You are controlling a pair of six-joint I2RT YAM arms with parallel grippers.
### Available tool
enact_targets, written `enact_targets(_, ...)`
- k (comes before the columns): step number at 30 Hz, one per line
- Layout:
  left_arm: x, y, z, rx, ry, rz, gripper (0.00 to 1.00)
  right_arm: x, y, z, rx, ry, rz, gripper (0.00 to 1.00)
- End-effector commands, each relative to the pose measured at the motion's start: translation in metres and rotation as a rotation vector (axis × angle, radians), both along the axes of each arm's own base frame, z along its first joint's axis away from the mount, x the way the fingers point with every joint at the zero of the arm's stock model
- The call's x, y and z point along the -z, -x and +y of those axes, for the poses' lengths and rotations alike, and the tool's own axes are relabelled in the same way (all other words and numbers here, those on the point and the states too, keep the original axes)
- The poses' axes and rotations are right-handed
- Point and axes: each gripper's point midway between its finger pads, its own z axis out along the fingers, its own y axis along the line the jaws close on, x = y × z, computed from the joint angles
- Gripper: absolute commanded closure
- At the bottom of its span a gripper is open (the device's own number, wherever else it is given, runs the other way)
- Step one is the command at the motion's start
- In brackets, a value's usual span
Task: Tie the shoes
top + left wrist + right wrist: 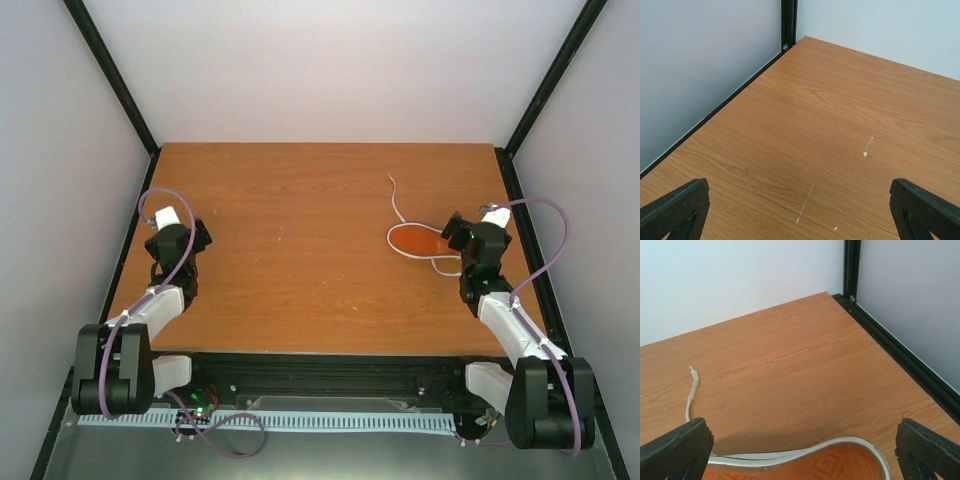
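The shoe [418, 241] lies sole-up on the right side of the table, its orange-red sole and white edging showing. In the right wrist view the sole [840, 467] lies just below the open jaws. One white lace [396, 203] trails toward the back; it also shows in the right wrist view [691, 392]. My right gripper [462, 234] is open and hangs over the shoe's right end, holding nothing. My left gripper [183, 238] is open and empty over bare wood on the left, far from the shoe. The shoe's black upper is hidden.
The wooden table [300, 250] is enclosed by white walls with black corner posts [110, 70]. The right wall's black base rail [900, 357] runs close to the shoe. Small white scratches [805, 202] mark the wood under my left gripper.
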Motion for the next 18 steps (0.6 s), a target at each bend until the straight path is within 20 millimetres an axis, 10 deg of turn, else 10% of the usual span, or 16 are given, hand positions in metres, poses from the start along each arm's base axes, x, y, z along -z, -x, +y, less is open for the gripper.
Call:
enact_targets(1, -0.02, 0.002, 0.009, -0.066, 0.016, -0.063, 0.0, -0.009, 0.012, -0.024, 0.162, -0.015, -0.017, 0.0)
enact_targets(8, -0.017, -0.005, 0.009, -0.057, 0.007, -0.065, 0.0, -0.013, 0.051, -0.052, 0.353, -0.047, -0.149, 0.0)
enact_targets(18, 0.012, -0.028, 0.015, -0.093, 0.006, 0.087, 0.0, 0.056, 0.041, -0.073, 0.273, -0.421, 0.077, 0.0)
